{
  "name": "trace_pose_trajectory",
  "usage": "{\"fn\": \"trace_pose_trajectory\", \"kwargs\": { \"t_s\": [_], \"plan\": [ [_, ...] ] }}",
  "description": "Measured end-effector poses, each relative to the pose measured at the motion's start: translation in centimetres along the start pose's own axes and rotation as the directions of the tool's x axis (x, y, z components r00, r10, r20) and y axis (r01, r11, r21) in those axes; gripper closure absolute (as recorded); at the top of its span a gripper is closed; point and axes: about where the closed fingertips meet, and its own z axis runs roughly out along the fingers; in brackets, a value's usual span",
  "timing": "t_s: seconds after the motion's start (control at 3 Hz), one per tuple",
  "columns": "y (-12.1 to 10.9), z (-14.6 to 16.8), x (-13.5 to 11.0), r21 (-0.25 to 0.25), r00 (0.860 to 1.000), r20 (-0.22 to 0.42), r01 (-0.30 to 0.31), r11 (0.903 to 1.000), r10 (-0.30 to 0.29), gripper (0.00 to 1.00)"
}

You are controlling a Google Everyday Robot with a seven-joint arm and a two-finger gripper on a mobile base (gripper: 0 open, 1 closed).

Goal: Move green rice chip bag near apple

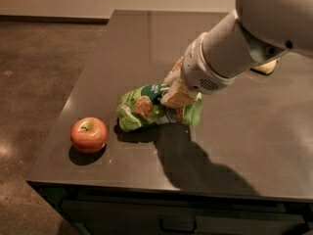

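Observation:
The green rice chip bag [142, 109] is a crinkled light-green bag with a dark green logo and tan rice cake pictures. It hangs just above the dark table [122, 38], left of centre, casting a shadow beneath. My gripper [177, 93] is opening around the bag's right part, with the white arm reaching in from the upper right. The apple [89, 134], red-orange with a yellowish patch at the stem, sits near the table's front left corner, a short gap left of the bag.
A pale yellow block [266, 67] lies at the back right, mostly hidden behind the arm. The table's front edge [146, 187] runs just below the apple. Brown floor [34, 82] lies to the left.

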Motion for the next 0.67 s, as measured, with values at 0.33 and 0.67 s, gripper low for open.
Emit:
{"fn": "trace_pose_trajectory", "kwargs": {
  "t_s": [0.33,0.67],
  "plan": [
    [0.6,0.17,-0.01,-0.038,1.0,0.022,0.019,0.9991,-0.018,0.6],
    [1.11,0.37,0.01,-0.071,0.998,0.051,0.032,0.997,-0.028,0.35]
  ]
}}
